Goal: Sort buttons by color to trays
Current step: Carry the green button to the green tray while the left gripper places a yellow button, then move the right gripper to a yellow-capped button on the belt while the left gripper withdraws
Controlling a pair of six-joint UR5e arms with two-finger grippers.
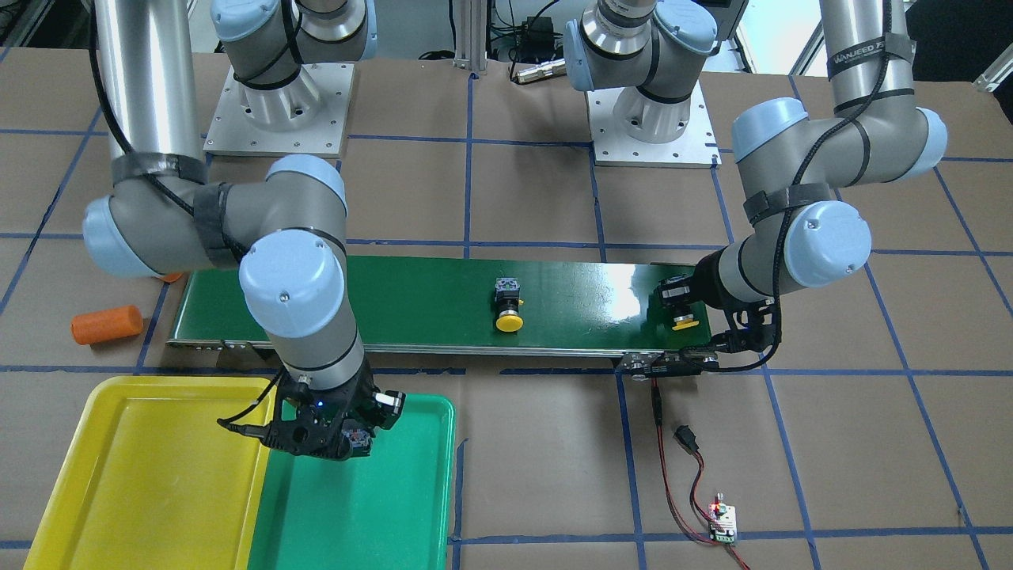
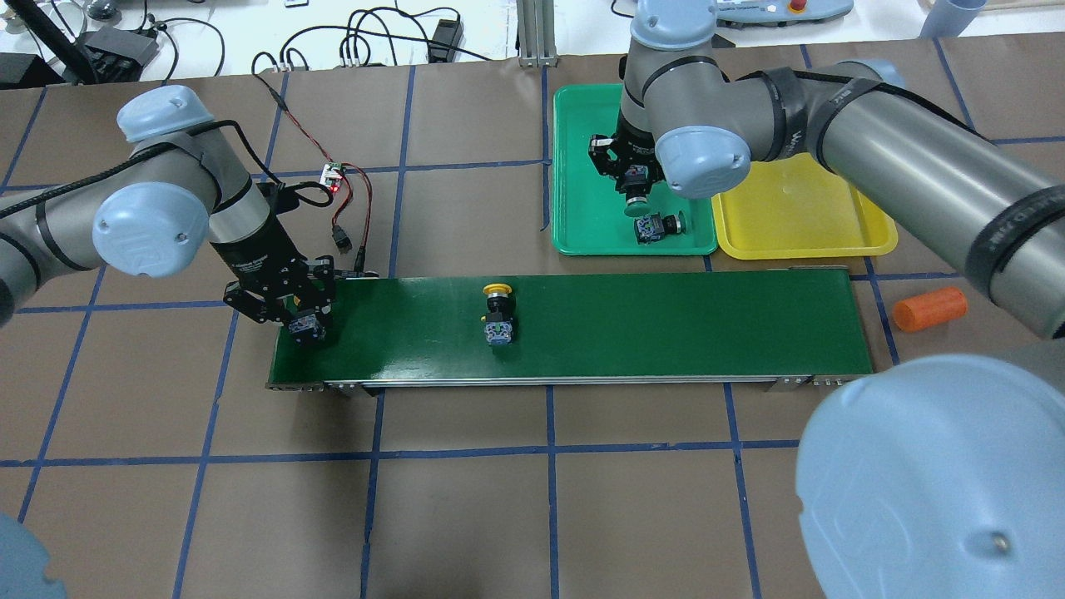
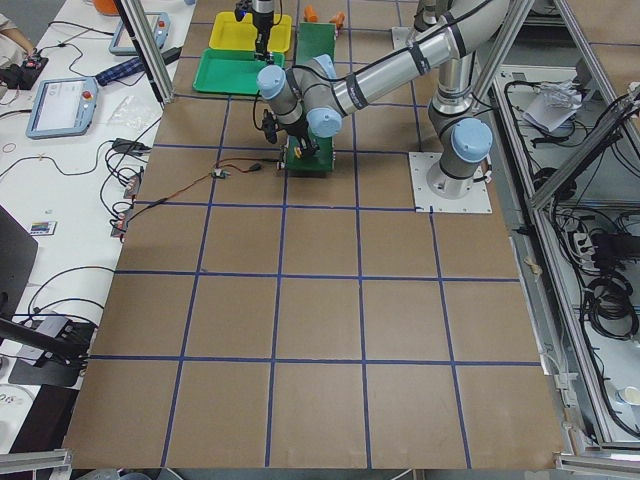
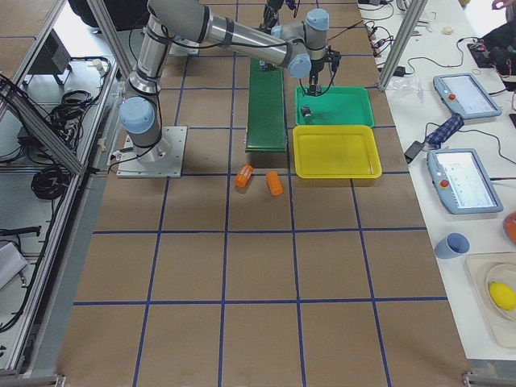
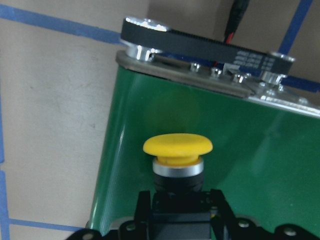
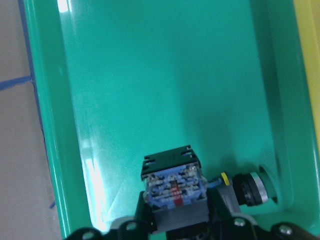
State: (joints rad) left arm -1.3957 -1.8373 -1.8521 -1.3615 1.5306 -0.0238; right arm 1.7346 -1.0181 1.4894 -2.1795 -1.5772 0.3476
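**A:** Which step is in hand?

**B:** Two at once, as I read it. The right end effector (image 2: 634, 185) hangs low over the green tray (image 2: 582, 166), closed on a button (image 6: 172, 182) by its black-and-blue switch body. That looks like the placing step. The cap points down and is hidden, so its colour cannot be confirmed.

**A:** And the left arm?

**B:** The left end effector (image 2: 305, 324) stands at the left end of the conveyor belt (image 2: 666, 324), as seen from behind the robot. Its fingers (image 5: 142, 210) are closed on the body of a yellow button (image 5: 177, 146). This looks like the step of setting it down on the belt.

**A:** Where do the other parts lie?

**B:** A green button (image 2: 657, 226) lies on its side in the green tray, just near of the right end effector and close beside the held button. Whether the two touch cannot be determined. A second yellow button (image 2: 497, 314) sits alone at mid-belt, well apart from both arms. The yellow tray (image 2: 799, 216) adjoins the green tray on the right; no button shows in it.

**A:** What does the next move call for?

**B:**
- **Right arm:** open the jaws and release clear of the lying button, then retract straight up.
- **Left arm:** open the jaws and release the button on the belt. The yellow tray lies at the far right of the tabletop (image 2: 466, 516).
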